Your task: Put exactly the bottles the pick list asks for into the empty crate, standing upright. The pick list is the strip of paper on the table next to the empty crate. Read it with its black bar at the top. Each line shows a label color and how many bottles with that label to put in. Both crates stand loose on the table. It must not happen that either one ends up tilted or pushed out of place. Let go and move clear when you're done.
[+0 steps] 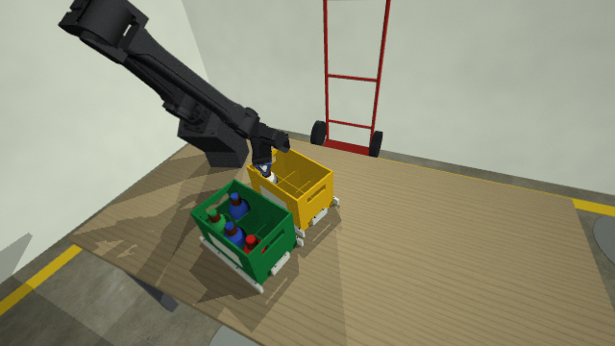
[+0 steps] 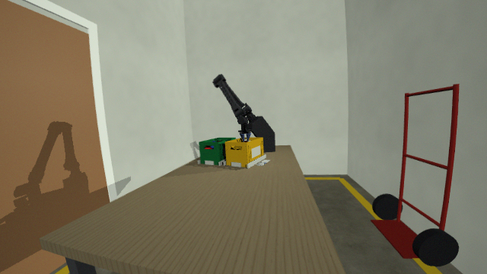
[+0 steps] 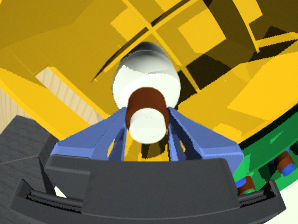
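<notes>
The yellow crate (image 1: 312, 211) (image 2: 233, 156) (image 3: 260, 100) has thin dividers. My gripper (image 1: 264, 169) (image 2: 246, 138) (image 3: 147, 113) is shut on the neck of a white-labelled bottle (image 1: 271, 178) (image 3: 145, 82). The bottle is upright inside the yellow crate's walls, at the end nearest the arm base; whether it touches the floor is hidden. The green crate (image 1: 276, 250) (image 2: 213, 157) (image 3: 272, 142) holds two blue bottles (image 1: 238, 209) (image 1: 234, 236), a green bottle (image 1: 216, 221) and red at the near corner (image 1: 251, 246). What the pick list says can't be read in these views.
The green crate stands close beside the yellow one. The arm's dark base (image 1: 223, 149) (image 2: 264, 131) is behind the crates on the wooden table (image 1: 432, 240) (image 2: 213, 213). A red hand truck (image 1: 351, 147) (image 2: 397, 237) stands on the floor beyond the table edge.
</notes>
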Available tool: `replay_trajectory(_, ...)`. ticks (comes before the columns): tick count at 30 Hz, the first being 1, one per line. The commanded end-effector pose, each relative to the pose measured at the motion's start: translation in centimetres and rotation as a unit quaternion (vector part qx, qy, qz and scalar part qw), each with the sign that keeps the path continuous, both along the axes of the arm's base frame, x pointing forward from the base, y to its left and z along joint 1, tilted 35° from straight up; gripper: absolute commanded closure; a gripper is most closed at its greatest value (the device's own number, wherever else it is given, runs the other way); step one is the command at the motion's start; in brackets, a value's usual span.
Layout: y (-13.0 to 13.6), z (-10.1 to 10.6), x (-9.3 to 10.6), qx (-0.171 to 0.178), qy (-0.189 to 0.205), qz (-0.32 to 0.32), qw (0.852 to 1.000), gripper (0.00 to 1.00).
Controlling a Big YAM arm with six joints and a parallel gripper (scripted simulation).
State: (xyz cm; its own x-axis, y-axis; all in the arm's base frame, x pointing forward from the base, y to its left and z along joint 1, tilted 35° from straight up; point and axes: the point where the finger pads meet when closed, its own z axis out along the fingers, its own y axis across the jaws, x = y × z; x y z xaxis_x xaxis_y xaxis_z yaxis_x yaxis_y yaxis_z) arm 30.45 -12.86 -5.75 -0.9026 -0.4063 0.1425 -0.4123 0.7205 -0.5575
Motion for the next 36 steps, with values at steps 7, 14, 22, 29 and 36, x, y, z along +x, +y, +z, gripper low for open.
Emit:
replay_trajectory(7, -0.05, 0.31, 0.58, -0.001, -0.007, 0.002, 1.0, 1.0)
replay_trajectory(14, -0.08, 0.32, 0.59, -0.001, -0.007, 0.002, 1.0, 1.0)
replay_trajectory(22, -0.11, 0.32, 0.61, -0.001, -0.007, 0.002, 1.0, 1.0)
replay_trajectory(29, -0.12, 0.32, 0.62, -0.001, -0.007, 0.002, 1.0, 1.0)
replay_trajectory(36, -0.12, 0.32, 0.63, -0.001, -0.007, 0.002, 1.0, 0.39)
